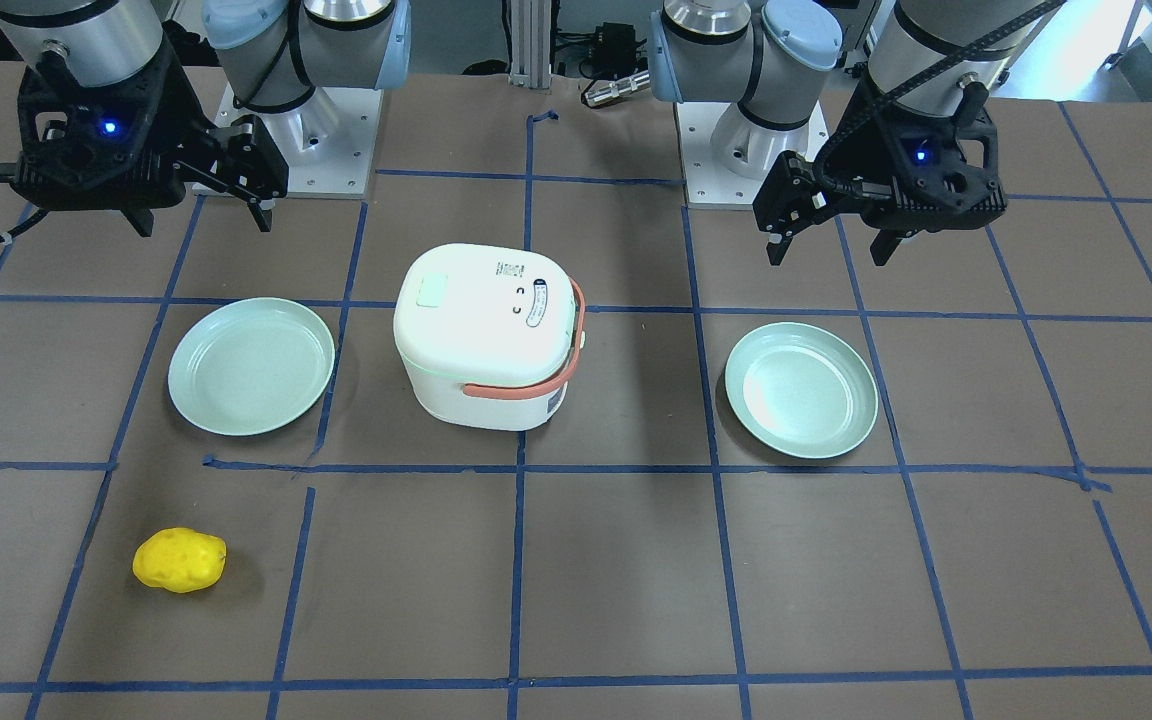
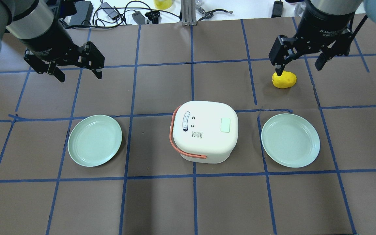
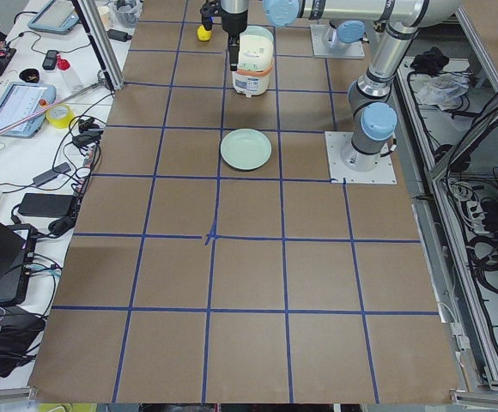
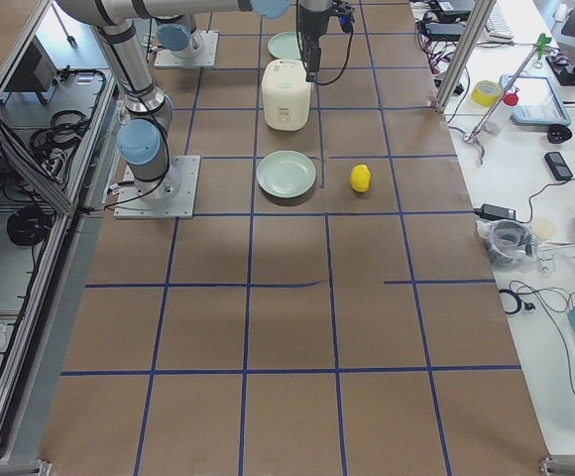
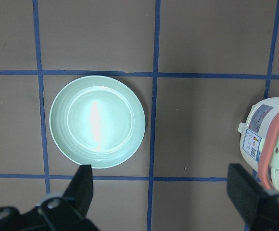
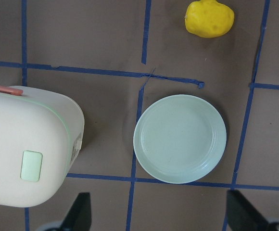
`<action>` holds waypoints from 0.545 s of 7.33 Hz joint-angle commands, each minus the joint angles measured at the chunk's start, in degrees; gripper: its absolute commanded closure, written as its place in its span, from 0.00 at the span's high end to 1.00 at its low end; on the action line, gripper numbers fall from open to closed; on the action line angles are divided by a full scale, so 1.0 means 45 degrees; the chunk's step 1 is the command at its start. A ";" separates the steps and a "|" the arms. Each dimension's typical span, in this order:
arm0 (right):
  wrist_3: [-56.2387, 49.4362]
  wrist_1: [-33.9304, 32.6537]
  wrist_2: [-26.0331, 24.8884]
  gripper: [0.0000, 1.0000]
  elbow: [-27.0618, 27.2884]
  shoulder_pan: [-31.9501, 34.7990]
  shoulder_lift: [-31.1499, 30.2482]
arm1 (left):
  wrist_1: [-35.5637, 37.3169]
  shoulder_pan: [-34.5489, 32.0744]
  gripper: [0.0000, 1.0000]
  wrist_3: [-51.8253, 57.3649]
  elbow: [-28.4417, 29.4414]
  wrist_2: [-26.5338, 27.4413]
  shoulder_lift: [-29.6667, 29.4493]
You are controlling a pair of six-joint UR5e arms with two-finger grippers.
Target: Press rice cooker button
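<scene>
The white rice cooker (image 2: 204, 135) with an orange handle stands at the table's middle. It also shows in the front view (image 1: 486, 340). A pale green button (image 2: 225, 125) sits on its lid, toward my right side, and shows in the right wrist view (image 6: 31, 165). My left gripper (image 2: 80, 77) is open and empty, raised over the far left of the table. My right gripper (image 2: 299, 70) is open and empty, raised over the far right, well away from the cooker. The cooker's edge shows in the left wrist view (image 5: 274, 144).
A pale green plate (image 2: 95, 140) lies left of the cooker and a second plate (image 2: 290, 140) lies right of it. A yellow lumpy object (image 2: 284, 80) lies beyond the right plate. Blue tape lines grid the brown table.
</scene>
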 commanded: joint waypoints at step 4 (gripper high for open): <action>0.0166 -0.0442 -0.0157 1.00 0.0005 0.0033 0.0030 | 0.0000 0.0001 1.00 0.0009 0.0000 0.0000 0.0000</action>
